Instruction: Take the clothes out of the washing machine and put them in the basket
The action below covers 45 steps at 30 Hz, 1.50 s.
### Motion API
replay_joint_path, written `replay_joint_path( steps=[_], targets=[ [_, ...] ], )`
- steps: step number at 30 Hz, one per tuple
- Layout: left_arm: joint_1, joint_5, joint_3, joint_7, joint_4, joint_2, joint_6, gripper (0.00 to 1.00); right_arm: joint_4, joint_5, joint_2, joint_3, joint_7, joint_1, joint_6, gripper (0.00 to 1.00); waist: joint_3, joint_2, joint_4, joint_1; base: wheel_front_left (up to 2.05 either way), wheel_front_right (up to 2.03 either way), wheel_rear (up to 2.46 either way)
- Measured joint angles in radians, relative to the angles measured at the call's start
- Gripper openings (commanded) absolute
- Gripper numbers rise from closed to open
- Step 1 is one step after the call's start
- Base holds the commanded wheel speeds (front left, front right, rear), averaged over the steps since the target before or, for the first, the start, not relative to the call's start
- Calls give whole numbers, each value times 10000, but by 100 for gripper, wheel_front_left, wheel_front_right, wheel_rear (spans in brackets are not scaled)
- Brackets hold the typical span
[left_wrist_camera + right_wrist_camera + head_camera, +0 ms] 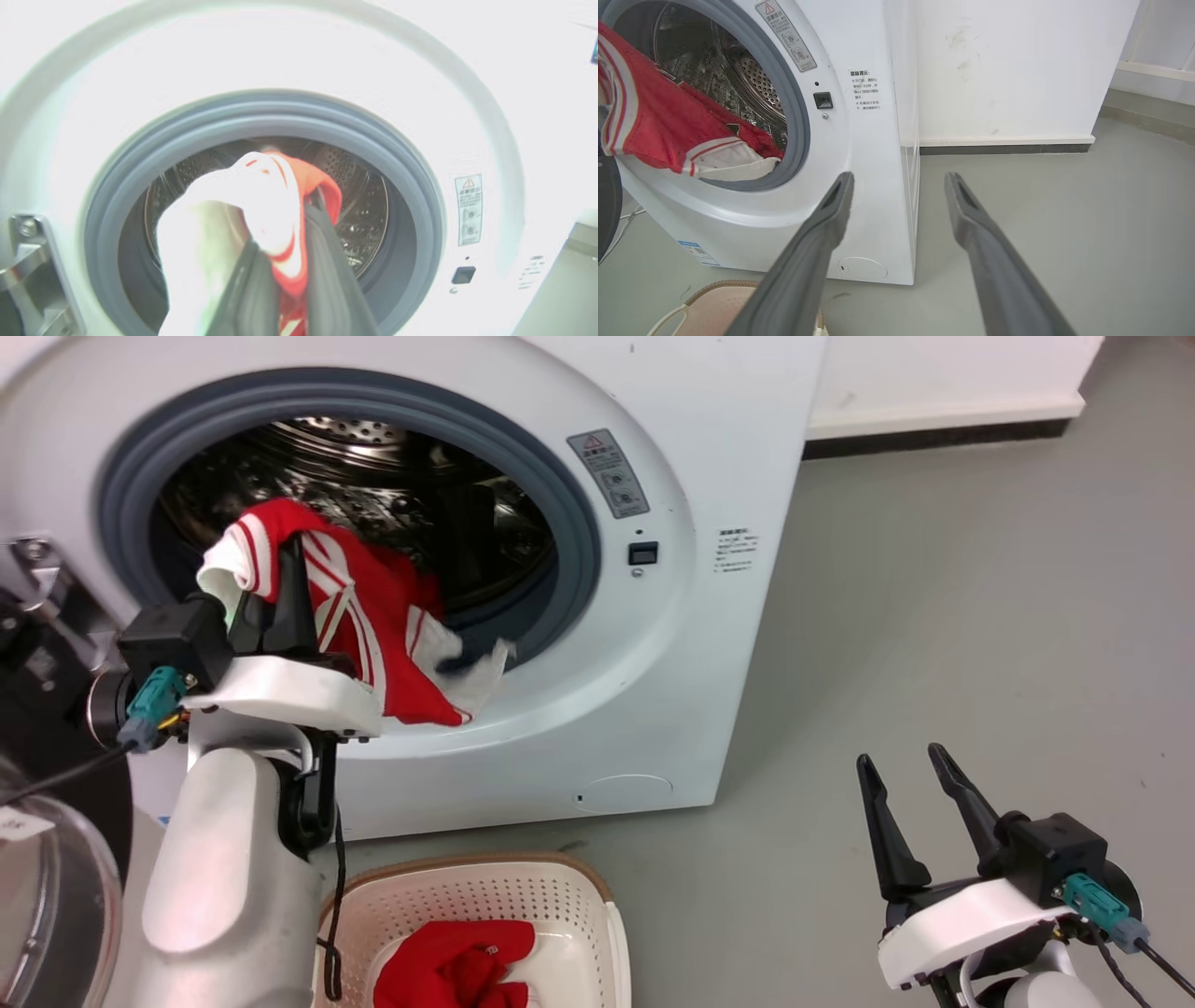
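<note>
- Left pincer [285, 574] is clenched on a red jersey [392, 644], fingers upright at the mouth of the washer [709, 616].
- The jersey is bunched over the fingertips and trails rightward across the lower lip of the grey seal [565, 513], with part of it inside the drum [373, 439].
- Basket [467, 870] sits on the floor [980, 616] below the mouth, with another red garment [448, 971] inside.
- Right pincer [901, 756] is released, fingers spread above the floor, well apart from the clothes.

Pale grey forearm [233, 896], white wrist shells [952, 919], black boxes [1060, 854], teal connectors [1088, 896], long dark fingers [887, 831].
</note>
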Motion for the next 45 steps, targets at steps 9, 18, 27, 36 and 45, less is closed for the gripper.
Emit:
replay_joint_path(
  steps=[9, 18, 27, 36, 45],
  targets=[
    [1131, 274, -477, 140, -3682, -265, 111, 0, -305, -8, 0, -169, 161, 188, -2, 100, -151, 0, 481, 1, 0, 0, 0],
    [2867, 341, -1020, 1260, -6261, -399, 412, 0, -357, 67, -2, -157, 161, 227, 0, 100, -23, 0, 764, 1, 0, 0, 0],
    [4828, -562, -1498, 1597, -4374, -692, 625, 0, -384, 73, -2, -107, 117, 96, 0, 100, 451, 0, 775, 2, 0, 0, 0],
    [4081, -773, -2255, 1037, -31, -819, 73, 0, -357, 134, 8, 274, 38, -614, 0, 100, 1510, 0, 800, 3, 0, 0, 0],
    [1878, -754, -2725, 272, 3565, -907, -90, 0, -184, 251, 0, 723, -330, -1565, 0, 100, 2961, 0, 465, 4, 0, 0, 0]
  ],
)
